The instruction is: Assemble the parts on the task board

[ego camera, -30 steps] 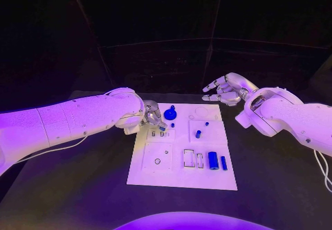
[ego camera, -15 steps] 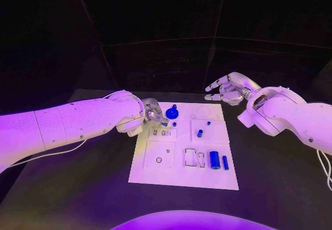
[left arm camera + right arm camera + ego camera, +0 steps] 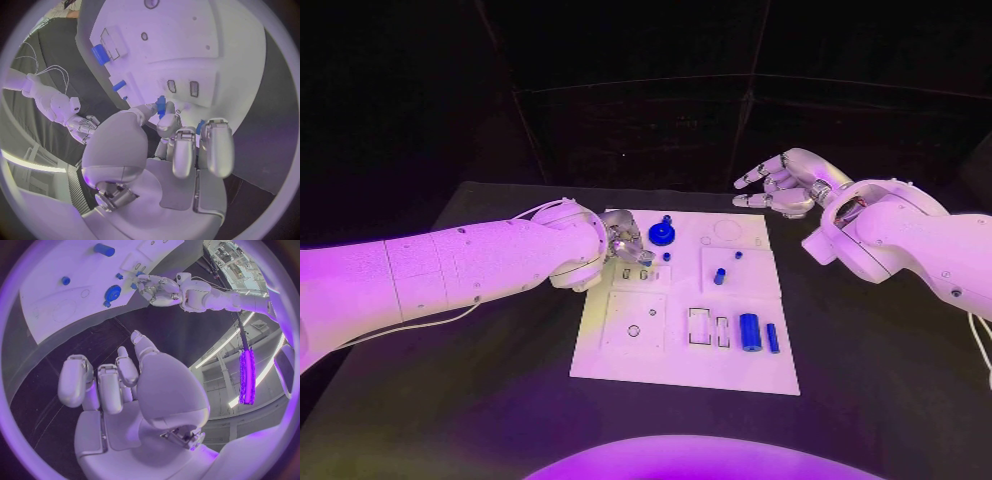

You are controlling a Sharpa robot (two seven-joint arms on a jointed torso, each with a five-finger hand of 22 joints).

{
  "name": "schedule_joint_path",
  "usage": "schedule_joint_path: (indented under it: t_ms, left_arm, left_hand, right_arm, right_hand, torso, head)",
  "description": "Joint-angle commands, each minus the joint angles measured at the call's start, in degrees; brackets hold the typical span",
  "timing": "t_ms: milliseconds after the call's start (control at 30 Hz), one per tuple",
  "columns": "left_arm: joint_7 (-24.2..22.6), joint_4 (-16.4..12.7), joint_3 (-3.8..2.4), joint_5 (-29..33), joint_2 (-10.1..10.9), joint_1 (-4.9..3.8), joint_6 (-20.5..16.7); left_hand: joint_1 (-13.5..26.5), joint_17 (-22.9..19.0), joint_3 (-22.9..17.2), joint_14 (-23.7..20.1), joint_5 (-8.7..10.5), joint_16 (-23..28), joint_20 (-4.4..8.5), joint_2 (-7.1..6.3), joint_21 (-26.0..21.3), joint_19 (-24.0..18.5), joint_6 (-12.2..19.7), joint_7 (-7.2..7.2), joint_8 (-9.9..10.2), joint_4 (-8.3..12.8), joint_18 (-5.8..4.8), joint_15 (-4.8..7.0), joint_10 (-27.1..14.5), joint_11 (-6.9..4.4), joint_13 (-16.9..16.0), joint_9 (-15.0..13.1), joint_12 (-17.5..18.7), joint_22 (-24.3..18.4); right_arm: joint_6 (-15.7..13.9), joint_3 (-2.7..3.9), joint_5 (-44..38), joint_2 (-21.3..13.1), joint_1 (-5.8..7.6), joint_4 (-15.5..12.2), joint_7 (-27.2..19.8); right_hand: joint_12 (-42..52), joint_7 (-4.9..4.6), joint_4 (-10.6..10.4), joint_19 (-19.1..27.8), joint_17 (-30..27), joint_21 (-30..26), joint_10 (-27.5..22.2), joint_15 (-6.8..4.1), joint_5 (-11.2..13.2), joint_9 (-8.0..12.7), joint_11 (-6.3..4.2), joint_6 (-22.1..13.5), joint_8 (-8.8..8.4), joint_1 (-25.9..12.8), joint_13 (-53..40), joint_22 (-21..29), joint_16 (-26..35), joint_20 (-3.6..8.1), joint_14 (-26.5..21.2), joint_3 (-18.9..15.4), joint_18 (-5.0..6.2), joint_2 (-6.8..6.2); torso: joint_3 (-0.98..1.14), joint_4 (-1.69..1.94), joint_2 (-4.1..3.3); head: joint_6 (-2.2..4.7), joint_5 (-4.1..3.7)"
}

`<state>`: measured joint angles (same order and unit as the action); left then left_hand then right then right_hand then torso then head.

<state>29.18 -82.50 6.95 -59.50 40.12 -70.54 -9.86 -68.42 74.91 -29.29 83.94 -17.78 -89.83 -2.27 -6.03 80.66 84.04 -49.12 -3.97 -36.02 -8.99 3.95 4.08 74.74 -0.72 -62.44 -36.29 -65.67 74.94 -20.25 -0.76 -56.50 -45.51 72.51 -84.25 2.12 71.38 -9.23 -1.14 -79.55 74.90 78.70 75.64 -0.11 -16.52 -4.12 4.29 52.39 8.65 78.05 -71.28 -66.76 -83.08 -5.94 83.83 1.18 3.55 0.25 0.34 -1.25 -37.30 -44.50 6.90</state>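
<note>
Left hand is hovering over the far left part of the board, its fingers pinching a small blue part just above the white surface, close to two small slots. Right hand is hanging above the dark worktop beyond the board's far right corner, fingers loosely curled and apart, holding nothing.

On the board: a blue round piece is sitting near the far edge, just beside the left hand. A short blue peg is standing upright mid-board, with a smaller blue bit just beyond it. A blue cylinder and a slim blue bar are lying side by side near the right edge, next to rectangular recesses.
</note>
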Motion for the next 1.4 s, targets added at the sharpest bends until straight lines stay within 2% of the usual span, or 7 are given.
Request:
schedule_joint_path:
  t_ms: [33, 200, 400, 1100, 1400]
  left_arm:
    - [0.2, -0.1, 0.29, -2.5, 0.0, 0.15, -1.1]
    - [0.3, 0.0, 0.81, -2.7, 0.0, 0.37, -0.9]
    - [0.3, -0.1, 1.07, -2.7, 0.1, 0.52, 0.1]
    - [0.5, -0.3, 1.20, -2.7, 0.4, 0.60, 2.9]
    - [0.5, 0.0, 1.21, -2.7, 0.2, 0.62, 3.9]
  left_hand:
    - [0.2, 15.1, -9.0, 6.1, -0.35, -0.2, 0.52, 0.42, 0.3, 1.1, -0.2, 0.44, -0.4, 8.6, -0.99, 0.37, 0.2, -0.17, 0.0, -0.1, 0.3, 1.1]
    - [0.2, 15.1, -9.0, 6.1, -0.36, -0.2, 0.53, 0.43, 0.4, 1.1, -0.2, 0.44, -0.4, 8.6, -1.00, 0.37, 0.2, -0.17, 0.0, -0.1, 0.3, 1.2]
    - [0.3, 15.1, -9.1, 6.1, -0.36, -0.2, 0.53, 0.40, 0.4, 1.1, -0.2, 0.46, -0.4, 8.7, -1.01, 0.38, 0.3, -0.18, 0.0, -0.2, 0.3, 1.2]
    - [0.9, 15.1, -9.6, 6.1, -0.63, -0.2, 0.57, 0.20, 0.5, 1.2, -0.3, 0.53, -0.7, 8.8, -1.04, 0.42, 0.5, -0.23, -0.1, -0.4, 0.2, 1.4]
    - [1.5, 15.1, -9.8, 6.1, -0.66, -0.2, 0.59, 0.15, 0.4, 1.2, -0.3, 0.58, -0.9, 8.7, -1.04, 0.44, 0.6, -0.26, -0.1, -0.6, 0.2, 1.4]
  right_arm:
    - [0.0, 0.05, -0.2, 0.0, 0.12, 0.0, -0.2]
    - [-0.1, 0.05, -0.2, -0.1, 0.12, -0.1, -0.3]
    - [-0.1, 0.05, -0.2, -0.2, 0.12, 0.0, -0.3]
    - [0.0, 0.05, -0.3, 0.1, 0.12, 0.3, -0.2]
    - [0.1, 0.05, -0.3, 0.3, 0.11, 0.4, -0.1]
  right_hand:
    - [-0.3, 0.04, 0.0, 0.1, 3.0, -0.3, -0.2, -0.37, -0.2, 0.1, -0.26, -0.2, 0.32, 0.4, 0.1, 0.1, 0.2, 0.22, 3.5, -0.3, 1.01, -0.12]
    - [-0.4, 0.03, 0.0, 0.1, 3.0, -0.3, -0.3, -0.37, -0.4, 0.1, -0.26, -0.2, 0.34, 0.4, 0.2, 0.1, 0.2, 0.23, 3.5, -0.3, 1.02, -0.14]
    - [-0.4, 0.03, 0.0, 0.1, 3.0, -0.3, -0.3, -0.37, -0.4, 0.1, -0.26, -0.2, 0.34, 0.4, 0.2, 0.1, 0.2, 0.23, 3.5, -0.3, 1.02, -0.14]
    - [-0.4, 0.03, -0.1, 0.0, 3.0, -0.3, -0.2, -0.37, -0.5, 0.1, -0.25, -0.2, 0.35, 0.3, 0.1, 0.0, 0.2, 0.24, 3.5, -0.4, 1.00, -0.10]
    - [-0.4, 0.03, -0.1, 0.0, 3.0, -0.3, -0.2, -0.37, -0.5, 0.1, -0.25, -0.2, 0.35, 0.3, 0.1, 0.0, 0.2, 0.24, 3.5, -0.4, 1.00, -0.10]
  torso:
    - [0.00, -0.06, -0.01]
    - [-0.03, -0.01, -0.02]
    - [-0.05, -0.06, -0.04]
    - [0.00, -0.15, -0.06]
    - [0.01, -0.07, -0.05]
  head:
    - [-0.06, 0.05]
    - [-0.10, 0.08]
    - [-0.18, 0.20]
    - [-0.47, 0.31]
    - [-0.57, 0.32]
